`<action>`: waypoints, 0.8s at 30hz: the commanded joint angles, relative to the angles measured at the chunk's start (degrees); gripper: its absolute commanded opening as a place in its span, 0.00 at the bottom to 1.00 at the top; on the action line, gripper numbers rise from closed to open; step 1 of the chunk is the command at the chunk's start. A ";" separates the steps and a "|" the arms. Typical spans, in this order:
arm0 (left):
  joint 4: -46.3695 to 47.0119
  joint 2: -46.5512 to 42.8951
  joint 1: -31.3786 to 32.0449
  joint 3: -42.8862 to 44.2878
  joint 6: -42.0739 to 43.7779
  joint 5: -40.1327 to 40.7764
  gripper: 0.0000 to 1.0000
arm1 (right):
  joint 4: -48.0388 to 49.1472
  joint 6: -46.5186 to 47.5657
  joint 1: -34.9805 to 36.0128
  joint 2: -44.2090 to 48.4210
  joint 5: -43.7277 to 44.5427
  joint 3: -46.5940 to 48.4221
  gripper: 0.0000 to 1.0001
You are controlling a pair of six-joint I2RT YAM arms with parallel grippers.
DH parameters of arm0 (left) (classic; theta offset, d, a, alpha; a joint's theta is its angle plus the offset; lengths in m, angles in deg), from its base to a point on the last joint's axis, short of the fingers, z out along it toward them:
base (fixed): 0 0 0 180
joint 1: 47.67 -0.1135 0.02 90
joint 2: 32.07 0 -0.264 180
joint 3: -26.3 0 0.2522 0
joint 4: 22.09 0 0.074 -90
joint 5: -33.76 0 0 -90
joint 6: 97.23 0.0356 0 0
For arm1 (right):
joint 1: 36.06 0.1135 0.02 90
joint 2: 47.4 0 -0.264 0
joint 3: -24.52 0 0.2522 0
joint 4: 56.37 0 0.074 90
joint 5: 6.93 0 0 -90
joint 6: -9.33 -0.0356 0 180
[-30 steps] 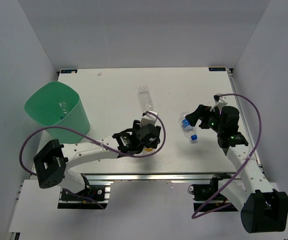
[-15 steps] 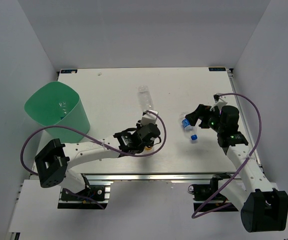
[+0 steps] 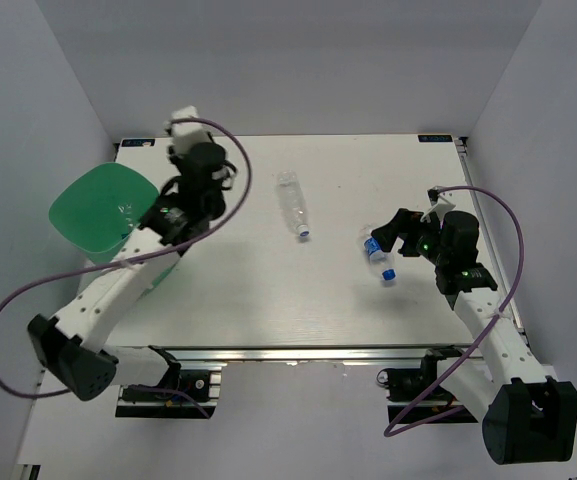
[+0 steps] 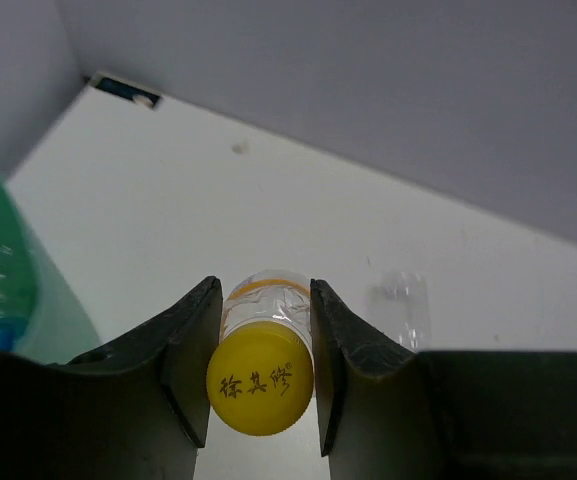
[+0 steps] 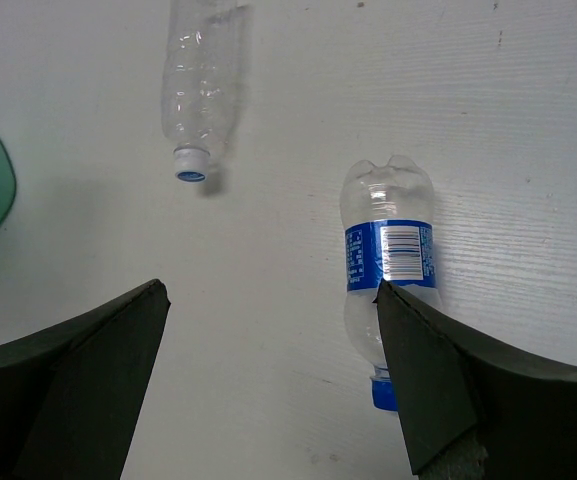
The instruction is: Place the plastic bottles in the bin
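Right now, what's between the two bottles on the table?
Only bare table separates the clear bottle and the labelled bottle, seen in the top and right wrist views.

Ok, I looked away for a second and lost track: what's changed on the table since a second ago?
The left gripper swung from the near middle of the table to the far left, beside the rim of the bin, carrying the yellow-capped bottle clamped between its fingers. The right gripper hangs open over the blue-labelled bottle as before. That bottle and the clear bottle lie where they were.
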 commanded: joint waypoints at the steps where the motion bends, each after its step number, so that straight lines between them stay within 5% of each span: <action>1: -0.33 -8.38 -5.21 5.60 4.52 4.45 0.00 | 0.56 1.16 -0.24 -0.05 0.20 2.32 0.89; 9: -1.84 -16.65 -19.10 3.15 4.09 23.79 0.00 | 2.14 0.64 -0.16 -1.54 -0.68 1.89 0.89; 15: -7.45 -13.76 -30.61 0.60 -3.46 20.47 0.00 | 2.23 3.27 1.77 -3.04 0.36 2.50 0.89; 16: -8.77 -11.23 -31.85 1.29 -4.52 18.81 0.06 | 1.44 4.23 4.04 -3.39 1.68 2.67 0.89; 18: -11.23 -8.67 -33.70 3.40 -5.58 16.25 0.78 | 0.56 6.96 6.95 -4.18 4.84 4.25 0.89; 19: -13.33 -7.70 -33.71 5.85 -5.75 16.33 0.98 | -2.31 7.92 10.44 -5.40 8.43 4.95 0.89; 24: -10.73 -7.86 -33.89 10.17 -2.78 8.11 0.98 | -3.75 13.37 20.58 -10.50 17.77 9.17 0.89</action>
